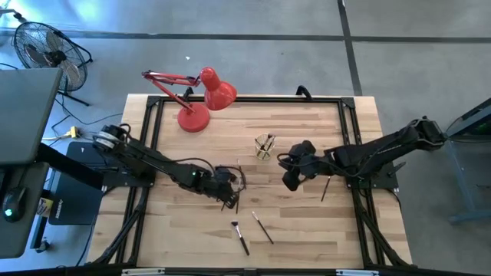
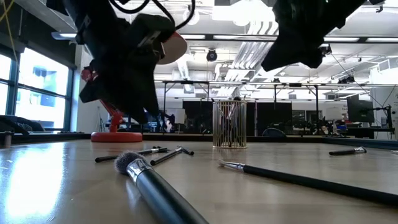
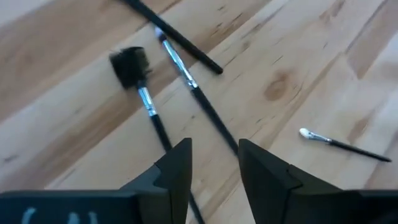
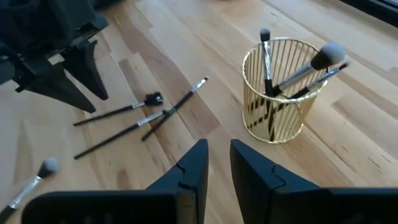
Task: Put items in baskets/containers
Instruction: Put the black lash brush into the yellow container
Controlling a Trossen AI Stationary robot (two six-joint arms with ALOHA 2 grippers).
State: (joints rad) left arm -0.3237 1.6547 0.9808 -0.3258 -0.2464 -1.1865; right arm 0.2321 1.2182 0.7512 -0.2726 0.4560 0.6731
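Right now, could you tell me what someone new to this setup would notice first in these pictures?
Probably the red desk lamp at the table's far edge, the one bright thing. Next, the gold wire holder near the middle, already holding a few makeup brushes, with more brushes loose on the wood. The left gripper hovers open over that loose cluster, and the right gripper hangs nearly closed near the holder.

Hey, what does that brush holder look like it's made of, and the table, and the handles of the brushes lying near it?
The brush holder looks like thin metal wire with a shiny gold finish: upright bars you can see through. The table looks like pale butcher-block wood, with visible grain and plank seams. The loose brushes have smooth black handles, plastic or lacquered wood, with silvery, likely metal ferrules.
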